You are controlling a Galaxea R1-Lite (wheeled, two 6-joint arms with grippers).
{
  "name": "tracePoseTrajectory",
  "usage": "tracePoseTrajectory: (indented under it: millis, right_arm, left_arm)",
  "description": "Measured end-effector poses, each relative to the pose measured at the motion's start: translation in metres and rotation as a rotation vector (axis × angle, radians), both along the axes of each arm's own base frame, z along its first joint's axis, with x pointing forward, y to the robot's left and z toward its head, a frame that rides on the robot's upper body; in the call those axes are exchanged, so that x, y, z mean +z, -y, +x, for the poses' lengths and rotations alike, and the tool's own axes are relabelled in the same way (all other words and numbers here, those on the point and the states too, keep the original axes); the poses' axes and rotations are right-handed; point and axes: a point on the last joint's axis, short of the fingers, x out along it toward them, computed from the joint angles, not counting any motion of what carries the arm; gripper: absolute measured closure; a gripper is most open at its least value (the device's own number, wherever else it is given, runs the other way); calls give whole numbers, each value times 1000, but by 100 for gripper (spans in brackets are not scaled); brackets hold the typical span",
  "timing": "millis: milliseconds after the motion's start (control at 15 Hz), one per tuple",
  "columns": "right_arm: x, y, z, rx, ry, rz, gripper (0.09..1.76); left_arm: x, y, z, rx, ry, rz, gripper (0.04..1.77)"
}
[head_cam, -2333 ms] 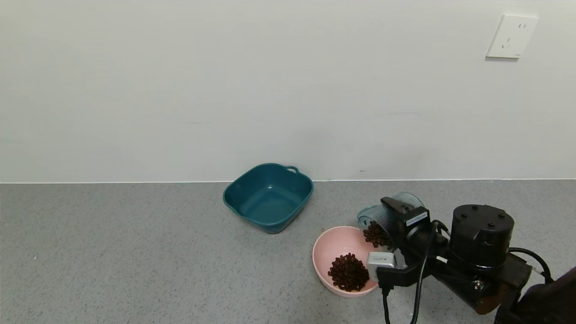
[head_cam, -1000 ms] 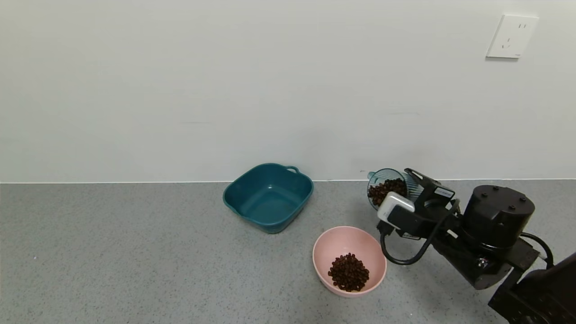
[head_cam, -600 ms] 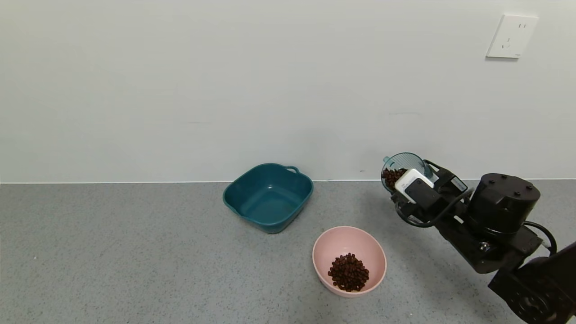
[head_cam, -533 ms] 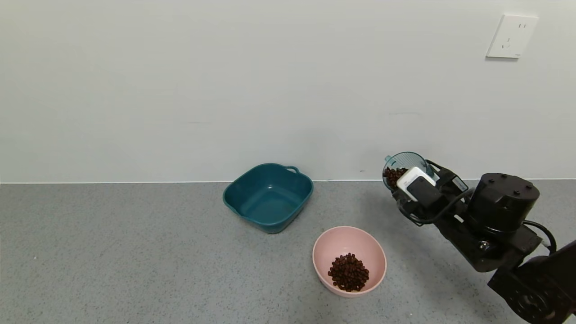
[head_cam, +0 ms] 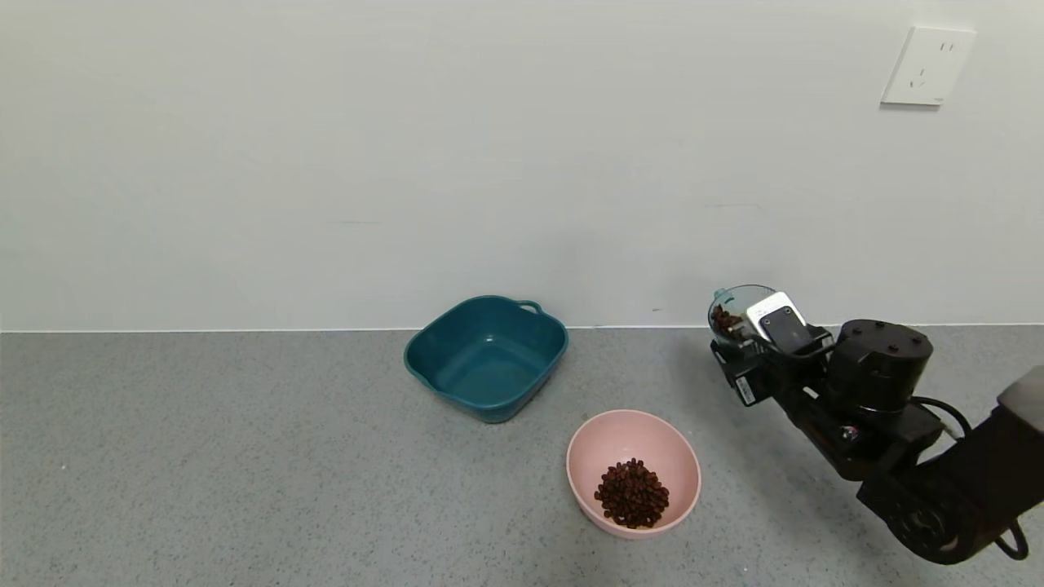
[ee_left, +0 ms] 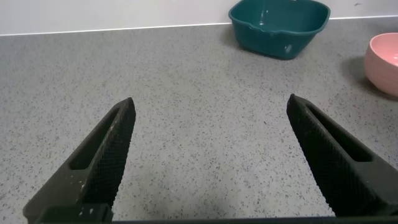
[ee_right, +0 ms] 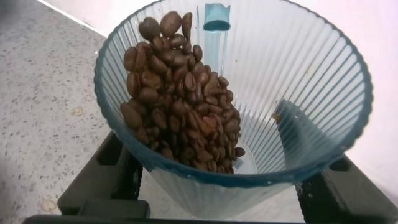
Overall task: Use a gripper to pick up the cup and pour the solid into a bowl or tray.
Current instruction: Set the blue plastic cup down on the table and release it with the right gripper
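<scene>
Two piles of coffee beans: one in your pink bowl, one in the ribbed cup. Your right gripper clamps that cup near the wall, well apart from the bowl. Your left gripper hangs spread wide over the counter.

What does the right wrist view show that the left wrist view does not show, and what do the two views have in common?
Only the right wrist view shows the ribbed cup held in the right gripper, with brown beans left inside it.

Only the left wrist view shows the open left gripper holding nothing, the teal tub and the edge of the pink bowl.

Both show the grey speckled counter and the pale wall behind it.
</scene>
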Motion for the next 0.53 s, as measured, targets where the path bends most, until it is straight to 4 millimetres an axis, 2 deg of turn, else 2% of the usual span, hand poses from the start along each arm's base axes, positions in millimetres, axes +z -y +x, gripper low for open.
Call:
tracePoseTrajectory:
  millis: [267,533]
  right_arm:
    - [-16,6,8,-37,-46,182,48]
    - [-22,8,10,-62,-68,345,48]
  left_arm:
    - [0,0,0,0,0,0,6]
    - [0,0,0,0,0,0,6]
